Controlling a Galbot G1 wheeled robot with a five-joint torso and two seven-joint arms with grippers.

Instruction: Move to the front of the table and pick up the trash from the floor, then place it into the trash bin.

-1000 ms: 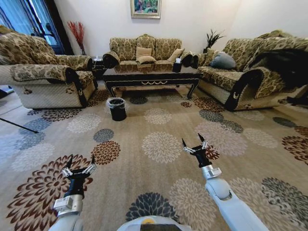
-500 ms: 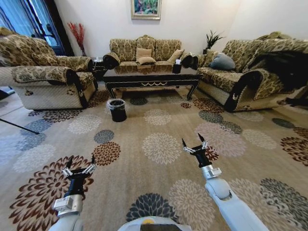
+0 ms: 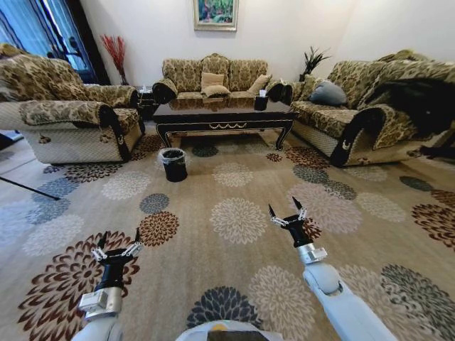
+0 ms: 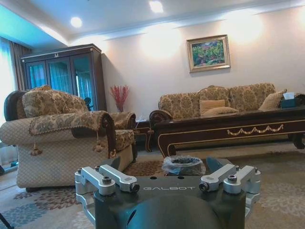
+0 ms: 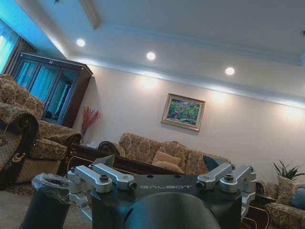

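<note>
Trash bin [image 3: 173,163] stands upper centre-left before the table [image 3: 224,115]; my left gripper [image 3: 117,245] and right gripper [image 3: 287,212], both released, hover low in frame.

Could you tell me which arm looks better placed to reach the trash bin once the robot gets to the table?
Probably the left. The trash bin stands left of centre before the table, on the left gripper side; the right gripper hangs farther right. Both are open, empty, and far off.

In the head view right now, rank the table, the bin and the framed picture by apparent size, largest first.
1. table, clearly the widest.
2. and 3. bin and picture: they look alike, and the picture hangs farther off and is cut by the frame's top, so no ranking.
</note>
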